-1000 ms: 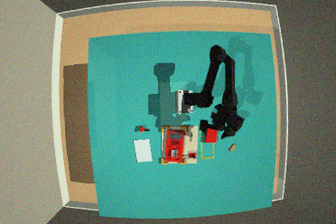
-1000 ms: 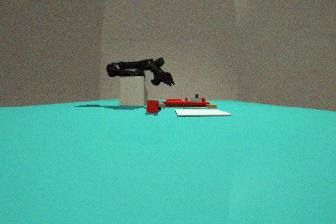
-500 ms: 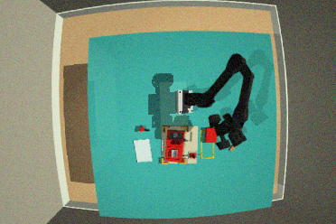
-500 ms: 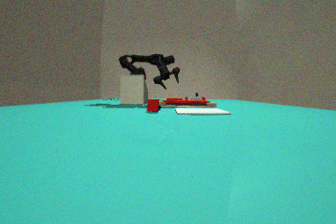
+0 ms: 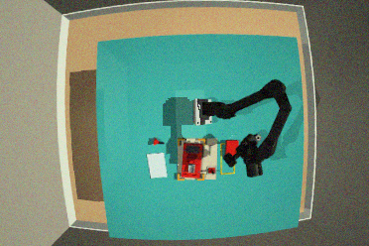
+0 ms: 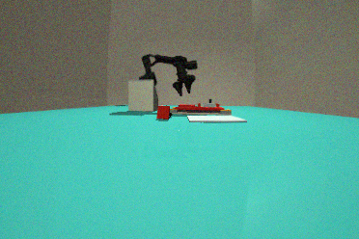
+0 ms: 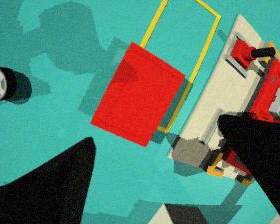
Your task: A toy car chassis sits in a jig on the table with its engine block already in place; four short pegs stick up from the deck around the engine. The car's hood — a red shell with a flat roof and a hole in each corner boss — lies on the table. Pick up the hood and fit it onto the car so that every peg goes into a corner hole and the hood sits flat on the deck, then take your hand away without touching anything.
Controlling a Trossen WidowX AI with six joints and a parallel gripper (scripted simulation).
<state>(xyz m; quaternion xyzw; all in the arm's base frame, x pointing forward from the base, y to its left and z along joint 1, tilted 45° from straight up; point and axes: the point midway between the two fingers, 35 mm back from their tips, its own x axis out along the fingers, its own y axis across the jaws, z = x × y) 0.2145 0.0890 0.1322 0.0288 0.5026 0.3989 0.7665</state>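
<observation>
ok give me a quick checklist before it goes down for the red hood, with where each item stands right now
1. Jaws open and holding nothing: ok; the gripper shows both dark fingers spread wide.
2. Hood free to grasp: ok; it lies on the table, partly over the yellow outline, nothing on top.
3. Gripper above the hood: ok; it hangs over it in the top view, well off the table in the exterior view.
4. Jaws lined up with the hood's sides: cannot tell.
5. Chassis seated in its jig: ok.
6. Four pegs unobstructed: cannot tell, too small.
</observation>
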